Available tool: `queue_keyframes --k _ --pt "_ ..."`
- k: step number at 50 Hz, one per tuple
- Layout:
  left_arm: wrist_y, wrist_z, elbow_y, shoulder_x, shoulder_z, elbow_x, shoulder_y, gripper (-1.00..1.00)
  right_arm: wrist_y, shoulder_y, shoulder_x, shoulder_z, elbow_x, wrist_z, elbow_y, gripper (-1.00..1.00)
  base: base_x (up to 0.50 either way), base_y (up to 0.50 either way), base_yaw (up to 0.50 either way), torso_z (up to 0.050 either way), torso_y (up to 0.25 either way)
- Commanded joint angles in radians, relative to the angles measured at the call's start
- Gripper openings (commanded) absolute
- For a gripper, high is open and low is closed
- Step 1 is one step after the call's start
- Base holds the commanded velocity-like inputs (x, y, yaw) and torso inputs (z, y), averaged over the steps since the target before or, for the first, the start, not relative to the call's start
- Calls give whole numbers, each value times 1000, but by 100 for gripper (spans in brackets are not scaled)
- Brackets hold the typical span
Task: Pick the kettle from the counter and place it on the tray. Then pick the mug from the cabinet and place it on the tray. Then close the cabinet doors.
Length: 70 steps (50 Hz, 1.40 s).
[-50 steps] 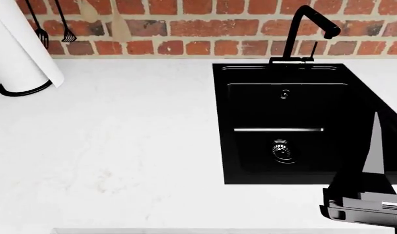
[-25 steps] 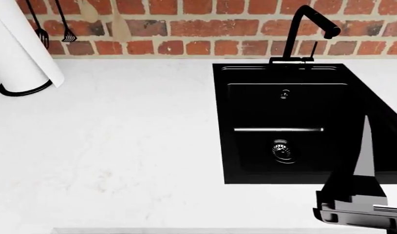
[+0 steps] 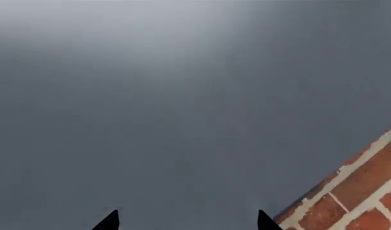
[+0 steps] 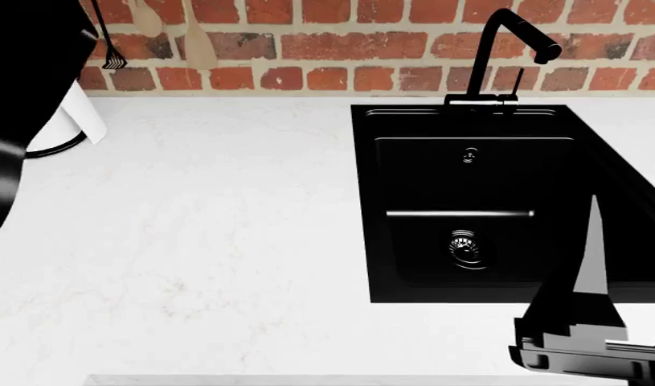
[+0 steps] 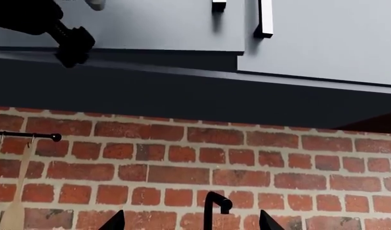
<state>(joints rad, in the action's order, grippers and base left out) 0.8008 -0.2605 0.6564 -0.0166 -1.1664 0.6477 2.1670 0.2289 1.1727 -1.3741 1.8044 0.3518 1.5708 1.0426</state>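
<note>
Both grippers were spread open and empty. Left gripper (image 3: 187, 223) was pointed at a plain grey panel (image 3: 182, 96) right ahead of its tips, probably a cabinet face, so my guess is I had that arm up for the cabinet. Right gripper (image 5: 190, 223) faced the brick wall (image 5: 182, 167), with the cabinet doors (image 5: 323, 38) above it and the faucet (image 5: 216, 208) just ahead. Kettle, tray and mug weren't in any view, only bare counter (image 4: 220, 225) and the sink (image 4: 467, 201).

The left tool (image 3: 187, 221) shows only two dark fingertips at the left wrist picture's edge. In the head view, a dark arm (image 4: 22, 96) covers most of the white paper roll (image 4: 75, 121), and the right tool (image 4: 595, 338) is cut off at the corner.
</note>
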Motion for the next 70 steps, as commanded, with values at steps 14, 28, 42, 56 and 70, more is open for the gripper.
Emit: queue_keyframes --k 14,28,42,56,70 --pt "-82 46 171 16 -225 329 -186 100 -16 -117 7 -103 -6 -1 4 100 3 0 0 0 0" --pt "-88 52 196 16 -348 417 -185 100 -21 -129 12 -116 -2 -1 4 100 5 1 2 0 0" --pt "-59 83 200 16 -380 346 -188 100 -41 -120 31 -118 19 -2 4 100 4 2 3 0 0" --pt "-193 56 438 13 73 742 -19 100 -38 -125 32 -116 13 -2 4 100 5 2 3 0 0" --pt "-270 -38 546 15 64 1006 -29 100 -47 -139 42 -126 12 -2 4 100 5 1 2 0 0"
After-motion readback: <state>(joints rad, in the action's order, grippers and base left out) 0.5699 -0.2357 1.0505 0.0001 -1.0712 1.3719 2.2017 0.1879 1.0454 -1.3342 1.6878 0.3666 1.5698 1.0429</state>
